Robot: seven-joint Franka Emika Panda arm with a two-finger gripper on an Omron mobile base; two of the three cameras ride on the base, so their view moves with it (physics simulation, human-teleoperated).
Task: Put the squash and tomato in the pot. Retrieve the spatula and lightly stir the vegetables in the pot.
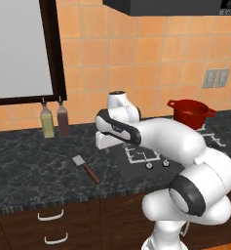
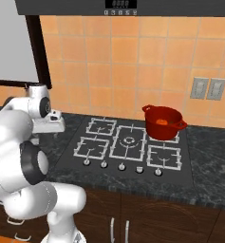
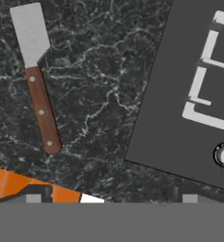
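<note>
The spatula (image 3: pixel 38 80) lies flat on the dark marbled counter, its grey blade away from the hand and its brown wooden handle toward it. It also shows left of the stove as the spatula (image 1: pixel 86 168). My gripper (image 3: pixel 111 199) hovers above the counter between the spatula and the stove edge, open wide with nothing between its fingers. The red pot (image 2: pixel 162 122) stands on the back right burner, far to the right of the hand. Inside it shows the orange squash (image 2: pixel 162 122). The tomato is hidden from view.
The black cooktop (image 2: pixel 128 142) has several burners and a row of knobs (image 2: pixel 121 166) along its front. Two bottles (image 1: pixel 54 121) stand at the wall behind the spatula. The counter's front edge (image 1: pixel 44 205) runs above drawers. A range hood hangs overhead.
</note>
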